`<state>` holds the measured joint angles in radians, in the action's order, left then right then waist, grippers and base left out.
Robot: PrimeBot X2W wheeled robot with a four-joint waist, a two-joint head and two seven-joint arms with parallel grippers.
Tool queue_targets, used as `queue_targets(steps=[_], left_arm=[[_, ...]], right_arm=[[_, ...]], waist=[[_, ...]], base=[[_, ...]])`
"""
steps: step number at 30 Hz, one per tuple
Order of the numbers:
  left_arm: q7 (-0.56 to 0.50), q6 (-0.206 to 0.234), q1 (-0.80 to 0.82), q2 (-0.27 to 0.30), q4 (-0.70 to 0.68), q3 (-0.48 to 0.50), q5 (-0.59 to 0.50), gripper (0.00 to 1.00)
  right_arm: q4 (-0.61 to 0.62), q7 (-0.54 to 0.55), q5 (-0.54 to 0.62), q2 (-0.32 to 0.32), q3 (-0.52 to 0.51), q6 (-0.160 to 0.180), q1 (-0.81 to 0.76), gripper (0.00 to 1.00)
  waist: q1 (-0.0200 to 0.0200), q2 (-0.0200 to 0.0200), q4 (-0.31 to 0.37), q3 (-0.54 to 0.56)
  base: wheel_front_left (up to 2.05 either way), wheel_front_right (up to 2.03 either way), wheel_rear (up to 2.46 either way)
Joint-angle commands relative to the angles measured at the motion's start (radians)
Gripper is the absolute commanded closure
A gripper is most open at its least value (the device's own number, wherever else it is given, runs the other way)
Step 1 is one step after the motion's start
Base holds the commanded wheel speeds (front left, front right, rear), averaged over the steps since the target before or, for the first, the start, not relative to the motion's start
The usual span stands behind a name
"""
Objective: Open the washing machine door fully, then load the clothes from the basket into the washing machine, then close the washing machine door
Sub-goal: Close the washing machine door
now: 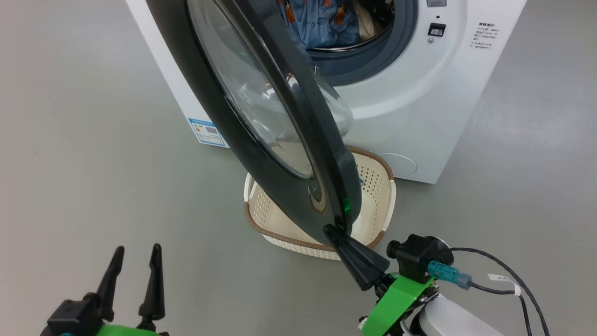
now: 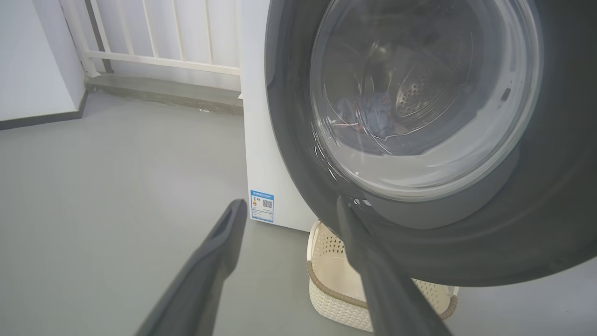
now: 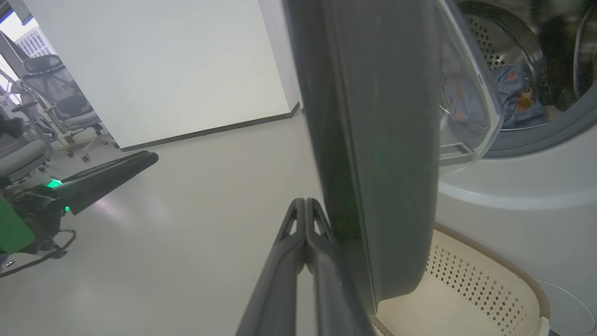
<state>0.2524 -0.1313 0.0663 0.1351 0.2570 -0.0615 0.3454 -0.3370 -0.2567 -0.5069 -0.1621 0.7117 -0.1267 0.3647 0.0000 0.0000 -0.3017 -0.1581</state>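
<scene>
The white washing machine (image 1: 419, 107) stands ahead with its black-rimmed door (image 1: 261, 154) swung partly out over the basket (image 1: 378, 186). Blue printed clothes (image 1: 322, 23) lie in the drum, also seen as clothes (image 3: 513, 93) past the door's glass bowl. The cream basket (image 3: 466, 289) under the door looks bare inside where it shows. My right gripper (image 1: 329, 229) is shut, its tips against the outer face of the door (image 3: 373, 163) near its free edge; in the right wrist view the gripper (image 3: 305, 201) shows fingers pressed together. My left gripper (image 1: 137, 249) hangs open over the floor at lower left, away from the door (image 2: 419, 140).
Grey floor surrounds the machine. A white railing (image 2: 163, 42) and a wall stand behind it. Office chairs (image 3: 56, 93) stand far off at the right wrist view's left. A blue label (image 1: 207, 132) marks the machine's side, and a cable (image 1: 508, 275) trails from my right wrist.
</scene>
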Motion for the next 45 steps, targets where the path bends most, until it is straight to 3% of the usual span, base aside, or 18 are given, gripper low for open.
queue_targets(steps=[1, 21, 45], left_arm=[[0.009, 0.001, 0.045, 0.011, -0.021, 0.034, 0.012, 0.0], [0.009, 0.001, 0.121, -0.024, -0.055, 0.02, 0.012, 0.0], [0.009, 0.001, 0.238, -0.068, -0.108, -0.032, 0.021, 0.0]], right_arm=[[0.017, -0.005, -0.004, 0.011, 0.0, -0.004, 0.028, 1.0], [0.009, -0.005, 0.035, -0.018, -0.181, -0.004, 0.114, 1.0], [-0.076, -0.005, 0.077, -0.124, -0.357, -0.004, 0.343, 1.0]], waist=[[0.0, 0.0, 0.001, -0.005], [0.0, 0.0, -0.008, -0.12], [0.0, 0.0, -0.076, -0.286]], base=[[0.0, 0.0, 0.0], [0.0, 0.0, 0.0], [0.0, 0.0, 0.0]])
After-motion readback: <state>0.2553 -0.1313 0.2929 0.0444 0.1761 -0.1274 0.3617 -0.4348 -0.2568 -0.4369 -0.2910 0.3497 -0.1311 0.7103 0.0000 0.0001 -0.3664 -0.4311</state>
